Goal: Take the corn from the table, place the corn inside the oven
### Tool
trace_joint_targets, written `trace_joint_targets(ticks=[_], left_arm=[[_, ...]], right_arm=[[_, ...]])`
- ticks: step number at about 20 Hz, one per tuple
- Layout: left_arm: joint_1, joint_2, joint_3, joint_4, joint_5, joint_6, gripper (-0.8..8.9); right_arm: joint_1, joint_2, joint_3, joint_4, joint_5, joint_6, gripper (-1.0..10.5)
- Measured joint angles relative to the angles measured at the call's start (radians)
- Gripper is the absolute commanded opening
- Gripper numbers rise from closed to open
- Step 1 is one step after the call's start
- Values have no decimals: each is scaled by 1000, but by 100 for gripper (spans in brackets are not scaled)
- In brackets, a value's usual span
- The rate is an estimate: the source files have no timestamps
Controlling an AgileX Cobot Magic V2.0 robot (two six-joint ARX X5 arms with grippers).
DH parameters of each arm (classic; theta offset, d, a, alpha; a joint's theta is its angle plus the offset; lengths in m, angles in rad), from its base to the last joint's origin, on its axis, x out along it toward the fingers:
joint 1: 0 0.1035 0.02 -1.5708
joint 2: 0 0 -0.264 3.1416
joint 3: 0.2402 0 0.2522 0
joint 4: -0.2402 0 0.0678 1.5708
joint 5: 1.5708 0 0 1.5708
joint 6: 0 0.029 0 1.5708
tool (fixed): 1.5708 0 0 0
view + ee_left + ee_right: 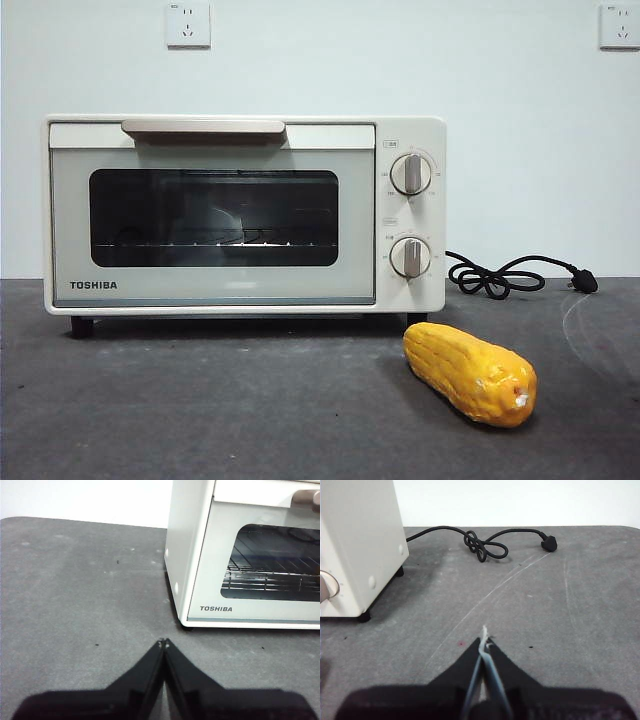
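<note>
The yellow-orange corn (470,372) lies on the dark grey table (230,410), in front of the oven's right corner, its pale blunt end pointing toward the camera. The cream TOSHIBA oven (245,215) stands at the back with its glass door closed; it also shows in the left wrist view as the oven (250,555) and in the right wrist view as the oven's side (360,545). My left gripper (163,642) is shut over bare table near the oven's left front corner. My right gripper (484,641) is shut over bare table to the oven's right. Neither wrist view shows the corn.
A black power cord (505,277) with its plug lies coiled on the table to the right of the oven, seen as the cord (485,547) in the right wrist view. Two wall sockets (188,25) sit on the white wall behind.
</note>
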Motion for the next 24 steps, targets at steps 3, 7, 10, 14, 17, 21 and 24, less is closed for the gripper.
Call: trace_joint_targets(ticks=[3, 7, 10, 14, 17, 21, 24], left_arm=[[0, 0, 0, 0, 0, 0, -4], [0, 0, 0, 0, 0, 0, -4], [0, 0, 0, 0, 0, 0, -4], [0, 0, 0, 2, 0, 0, -4], [0, 0, 0, 35, 2, 0, -4], [0, 0, 0, 50, 28, -36, -4], [0, 0, 0, 49, 42, -70, -4]], right_arm=[[0, 0, 0, 0, 0, 0, 1], [0, 0, 0, 0, 0, 0, 1], [0, 0, 0, 0, 0, 0, 1], [0, 0, 0, 0, 0, 0, 1], [0, 0, 0, 0, -1, 8, 1], [0, 0, 0, 1, -14, 109, 1], [0, 0, 0, 2, -40, 250, 1]])
